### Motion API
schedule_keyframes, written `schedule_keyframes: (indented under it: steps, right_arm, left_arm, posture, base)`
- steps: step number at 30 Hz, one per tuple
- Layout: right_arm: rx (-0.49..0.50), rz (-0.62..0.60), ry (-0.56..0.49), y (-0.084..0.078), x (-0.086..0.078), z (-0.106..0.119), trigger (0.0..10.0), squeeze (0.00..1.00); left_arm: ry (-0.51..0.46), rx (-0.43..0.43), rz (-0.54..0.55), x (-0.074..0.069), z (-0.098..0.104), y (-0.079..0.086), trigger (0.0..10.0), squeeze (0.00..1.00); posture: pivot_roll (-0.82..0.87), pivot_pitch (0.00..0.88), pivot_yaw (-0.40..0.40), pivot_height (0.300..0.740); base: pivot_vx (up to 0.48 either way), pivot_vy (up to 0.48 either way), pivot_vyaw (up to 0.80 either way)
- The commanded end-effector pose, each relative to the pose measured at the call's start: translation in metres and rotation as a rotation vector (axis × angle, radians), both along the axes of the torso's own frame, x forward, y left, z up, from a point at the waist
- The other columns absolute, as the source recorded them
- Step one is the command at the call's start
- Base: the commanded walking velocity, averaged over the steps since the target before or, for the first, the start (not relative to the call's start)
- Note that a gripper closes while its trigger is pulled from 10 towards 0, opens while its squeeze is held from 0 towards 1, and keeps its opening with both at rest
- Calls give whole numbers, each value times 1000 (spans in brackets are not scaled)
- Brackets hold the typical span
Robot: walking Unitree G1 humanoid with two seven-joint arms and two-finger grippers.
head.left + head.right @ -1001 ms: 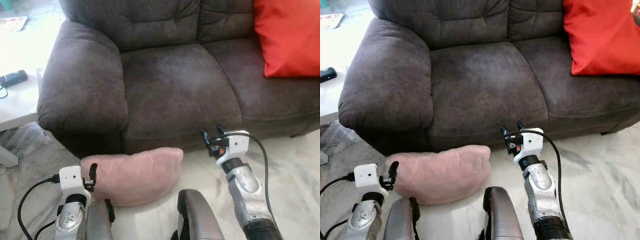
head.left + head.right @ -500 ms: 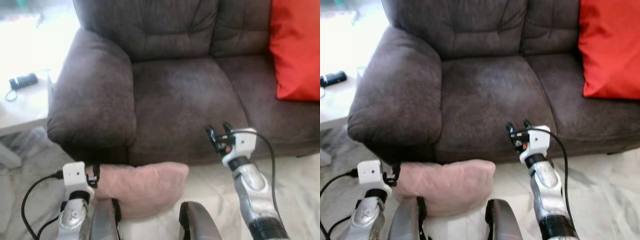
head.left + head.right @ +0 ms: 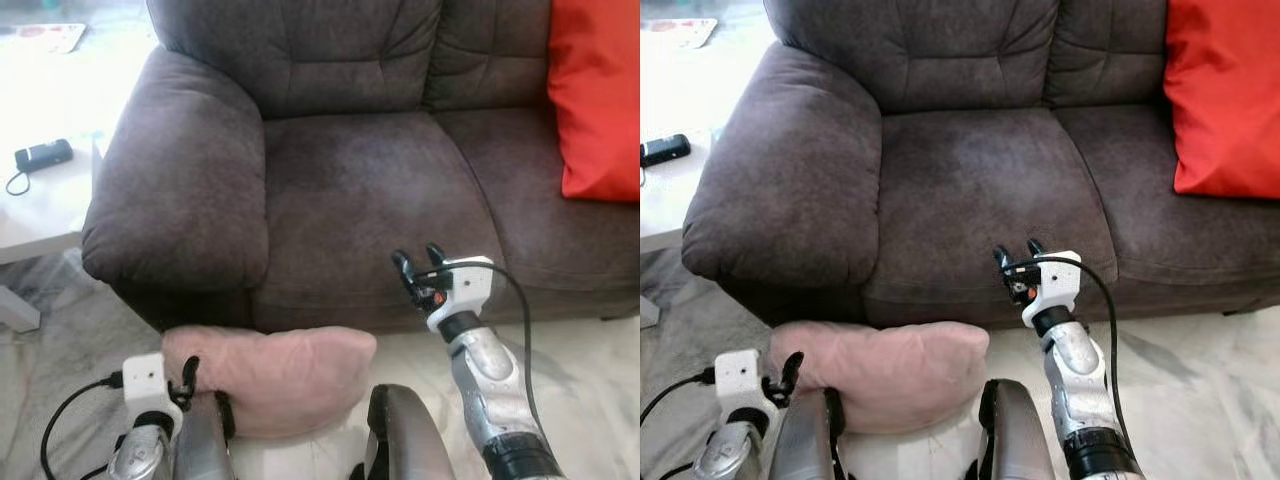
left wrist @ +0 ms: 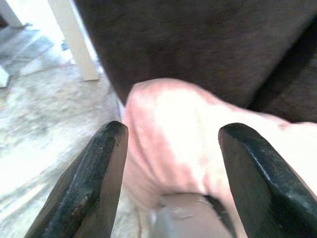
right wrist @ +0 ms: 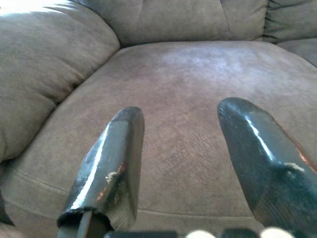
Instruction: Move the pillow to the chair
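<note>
No legible text, labels, brands, numbers or signs, none on the furniture, none on the grippers, none on surrounding surfaces

dark brown sofa in matt, napped suede-like cloth. pale pink pillow soft fuzzy fabric. bright red cushion smooth matt cloth. grey-white marble-look floor slightly glossy. long black gripper fingers glossy hard plastic, scuffed.
</note>
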State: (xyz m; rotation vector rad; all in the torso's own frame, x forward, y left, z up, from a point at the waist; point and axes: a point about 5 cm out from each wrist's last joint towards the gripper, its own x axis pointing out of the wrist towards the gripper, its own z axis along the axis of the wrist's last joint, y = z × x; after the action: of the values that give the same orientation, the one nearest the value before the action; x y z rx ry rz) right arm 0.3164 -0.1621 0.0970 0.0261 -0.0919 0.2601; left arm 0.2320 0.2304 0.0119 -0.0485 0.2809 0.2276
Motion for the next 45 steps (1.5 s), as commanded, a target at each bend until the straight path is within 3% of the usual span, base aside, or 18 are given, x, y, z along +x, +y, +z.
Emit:
schedule_keyframes:
  steps: [1,5,6,7,12,22,34,35,36,42,45]
  right_arm:
    - [2,-7,14,-4,-2,-2,10000,0]
    - [0,0,6,-3,0,1,10000,0]
    - [0,2,3,-3,0,3,10000,0]
    - [-1,4,-2,-3,0,4,10000,0]
    - [-7,9,-21,-7,-1,11,10000,0]
    - [-11,50,-52,-2,-4,26,10000,0]
    - [-32,76,-57,-10,-11,38,10000,0]
    - [-34,79,-56,-11,-12,38,10000,0]
    - [-36,81,-56,-11,-12,40,10000,0]
    - [-46,96,-58,-12,-16,47,10000,0]
    - [-49,100,-55,-15,-18,50,10000,0]
  left_arm:
    - [44,-18,55,-3,-6,11,10000,0]
    - [80,-48,93,2,-11,25,10000,0]
    - [89,-47,93,4,-12,27,10000,306]
    - [101,-39,85,6,-12,31,10000,1000]
    - [93,-71,76,16,-9,37,10000,1000]
    - [39,-104,6,29,-3,31,10000,1000]
    - [-17,-19,61,42,13,40,10000,1000]
    - [-24,-19,68,44,15,40,10000,941]
    - [-34,-21,73,46,17,40,10000,0]
    - [-69,-79,65,53,21,38,10000,0]
    - [-53,-50,80,54,21,40,10000,0]
  posture:
    - [76,168,-56,521]
    - [59,192,-61,521]
    - [57,195,-61,521]
    - [45,205,-64,521]
    - [25,233,-72,521]
    - [-3,286,-114,521]
    - [-35,330,-154,521]
    - [-37,337,-159,521]
    - [-39,339,-162,521]
    - [-64,354,-181,521]
    - [-75,365,-194,521]
  base:
    - [0,0,0]
    - [0,0,0]
    - [0,0,0]
    - [0,0,0]
    - [0,0,0]
    - [0,0,0]
    - [0,0,0]
    - [0,0,0]
    - [0,0,0]
    - [0,0,0]
    - [0,0,0]
